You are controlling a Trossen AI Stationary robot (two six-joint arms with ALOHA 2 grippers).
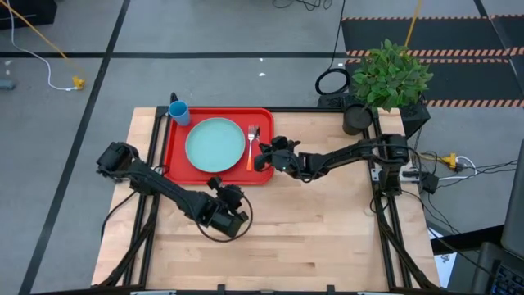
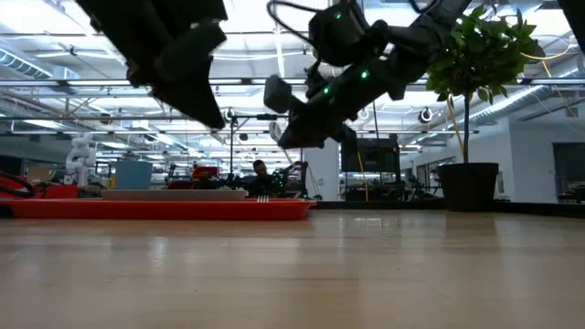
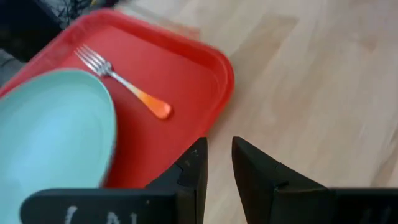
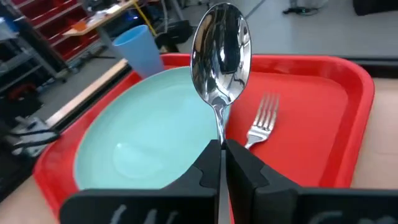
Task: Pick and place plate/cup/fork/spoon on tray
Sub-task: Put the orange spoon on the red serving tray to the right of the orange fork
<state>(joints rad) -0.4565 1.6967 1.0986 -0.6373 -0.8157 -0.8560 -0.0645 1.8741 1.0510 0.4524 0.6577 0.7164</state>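
Note:
The red tray (image 1: 176, 156) lies on the table's far left part. The pale turquoise plate (image 1: 215, 144) rests flat on it. The fork (image 1: 251, 146) lies on the tray right of the plate, tines toward the far edge. The blue cup (image 1: 178, 112) stands upright at the tray's far left corner. My right gripper (image 1: 264, 156) is above the tray's right edge, shut on the spoon (image 4: 221, 53). My left gripper (image 3: 219, 155) is empty by the tray's near right corner, with a narrow gap between its fingers. My right gripper pinches the spoon between its two fingers at the thin neck below the bowl (image 4: 219, 134). The orange handle is hidden between the fingers. The spoon sticks out ahead of the fingers, bowl foremost, lifted clear above the tray and plate.
A potted plant (image 1: 391, 78) stands at the table's far right corner. Bare wood (image 1: 327, 229) fills the near and right parts of the table. The tray floor between the fork and the right rim (image 4: 323, 124) is bare.

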